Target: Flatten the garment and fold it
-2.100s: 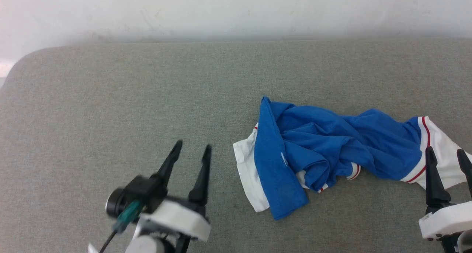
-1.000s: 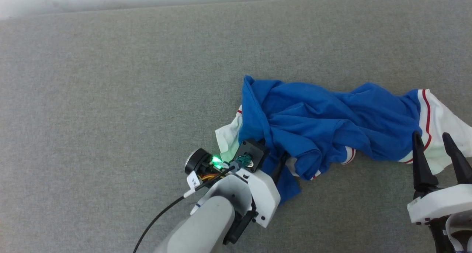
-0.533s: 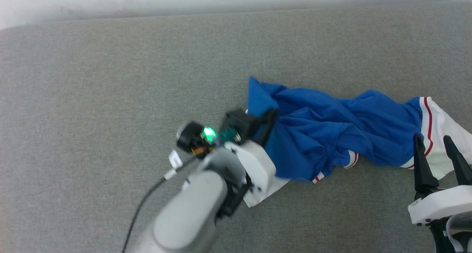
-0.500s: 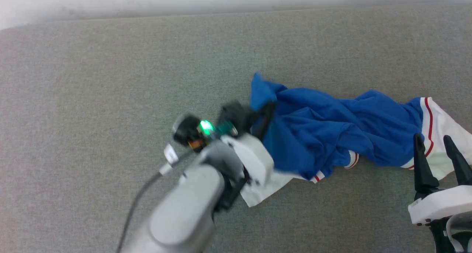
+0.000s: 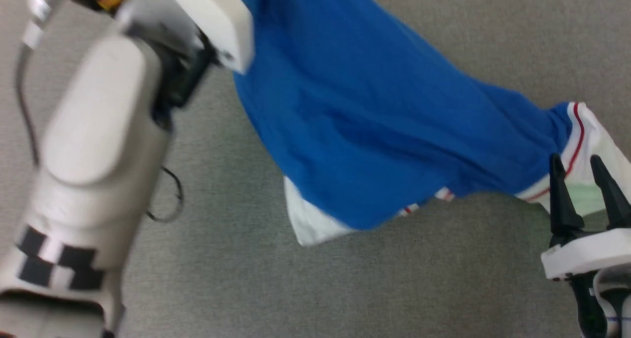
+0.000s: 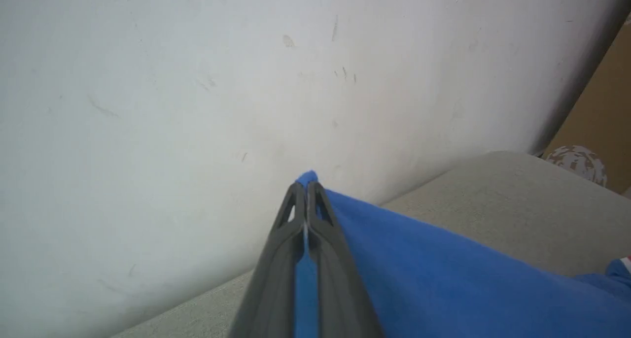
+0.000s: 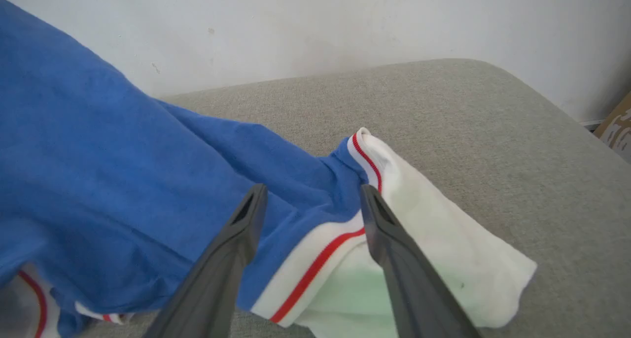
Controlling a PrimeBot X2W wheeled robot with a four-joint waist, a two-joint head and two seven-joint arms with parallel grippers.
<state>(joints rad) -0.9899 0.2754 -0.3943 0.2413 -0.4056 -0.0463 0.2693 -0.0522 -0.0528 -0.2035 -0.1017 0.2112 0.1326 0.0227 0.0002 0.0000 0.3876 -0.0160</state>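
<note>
The garment [image 5: 374,126] is a blue T-shirt with white, red-striped sleeves. Its left part is lifted off the grey surface and hangs stretched from my raised left arm [image 5: 93,121]. In the left wrist view my left gripper [image 6: 306,190] is shut on a blue edge of the garment [image 6: 419,279], in front of the white wall. The garment's right end, a white sleeve [image 5: 591,146], lies on the surface. My right gripper [image 5: 580,170] stands open just in front of that sleeve. In the right wrist view the right gripper [image 7: 313,190] frames the sleeve's red-striped seam [image 7: 315,269] without touching it.
The grey upholstered surface [image 5: 394,288] spreads under everything, with a rounded far corner [image 7: 517,86]. A white wall [image 6: 148,82] stands behind it. A brown board [image 6: 606,106] stands beyond the surface's end. A black cable [image 5: 170,200] loops beside my left forearm.
My left gripper has shut on the garment's left blue edge and lifted it high, pulling the crumpled cloth out into a hanging sheet. The right gripper has moved down a little and stayed open.
</note>
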